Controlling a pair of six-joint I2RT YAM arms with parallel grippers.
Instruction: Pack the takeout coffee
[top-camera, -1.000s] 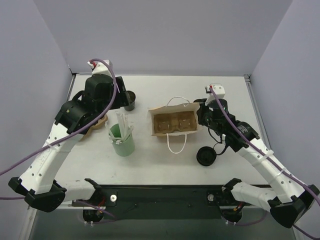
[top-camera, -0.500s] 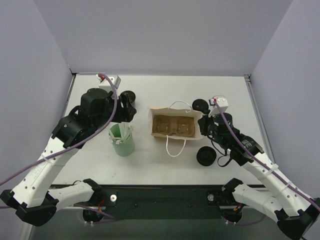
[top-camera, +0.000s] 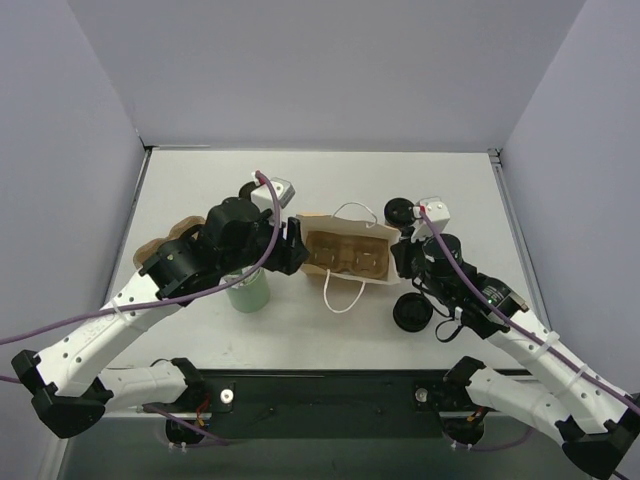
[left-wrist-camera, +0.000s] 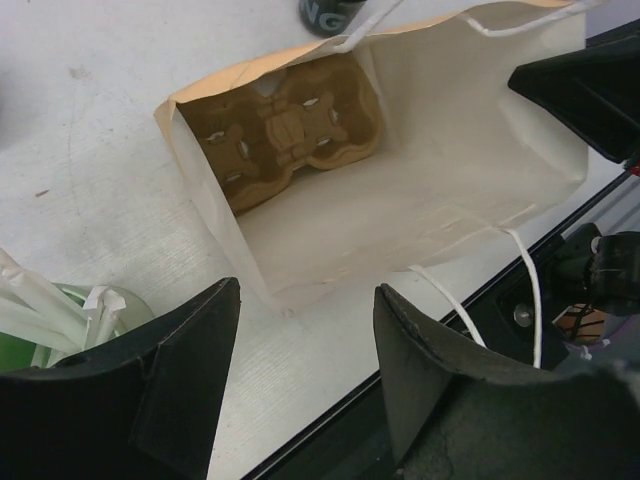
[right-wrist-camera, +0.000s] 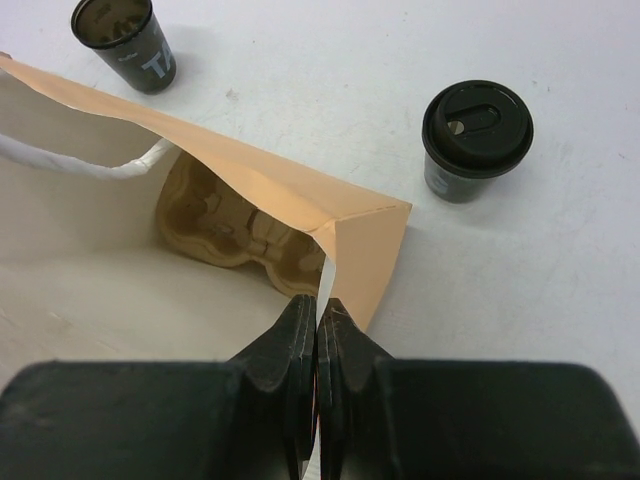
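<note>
Right wrist view: my right pincer (right-wrist-camera: 318, 303) is clamped on a corner of the bag (right-wrist-camera: 370, 240). My left pincer (left-wrist-camera: 305, 300) is wide apart and holds nothing. The coffee cup (right-wrist-camera: 476, 140) stands on the table (right-wrist-camera: 560, 300), upper right, outside the bag. Next, I think, my left pincer must grab the left edge of the bag.

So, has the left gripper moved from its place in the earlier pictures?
Yes. In the top view the left gripper has swung right, from behind the green cup to the left end of the paper bag; the cup stayed put.
</note>
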